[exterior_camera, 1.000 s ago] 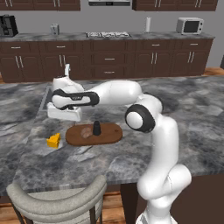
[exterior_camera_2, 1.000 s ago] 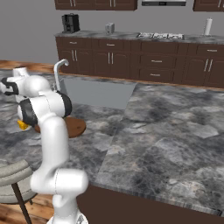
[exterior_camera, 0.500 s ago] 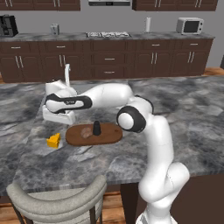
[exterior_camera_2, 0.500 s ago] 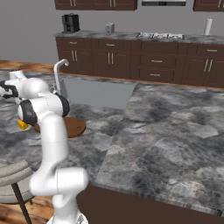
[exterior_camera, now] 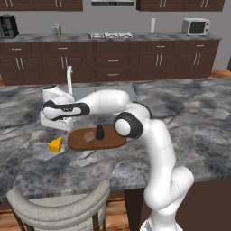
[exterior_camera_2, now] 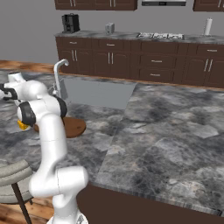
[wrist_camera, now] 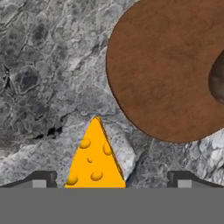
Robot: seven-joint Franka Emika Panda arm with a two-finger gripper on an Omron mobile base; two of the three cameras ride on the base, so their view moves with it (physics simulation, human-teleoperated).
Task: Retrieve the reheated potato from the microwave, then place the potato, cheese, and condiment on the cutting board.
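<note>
Left base view: the potato and black condiment already sit on the oval wooden cutting board, while the yellow cheese wedge lies on the marbled counter just beside it. Hand view: the gripper stands fully spread and empty, its tips either side of the holed cheese, so descend straight and close across the wedge's flat faces.

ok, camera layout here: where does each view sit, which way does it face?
Left base view: behind the arm to its left, facing forward and down over the counter; the arm rises at lower right, reaching left above the cheese.
Right base view: behind to the right, same direction; the arm rises at lower left, by the cutting board.
Hand view: on the hand, looking down; fingers open astride the cheese.
Shared: cutting board in all three; both base views show the sink.
</note>
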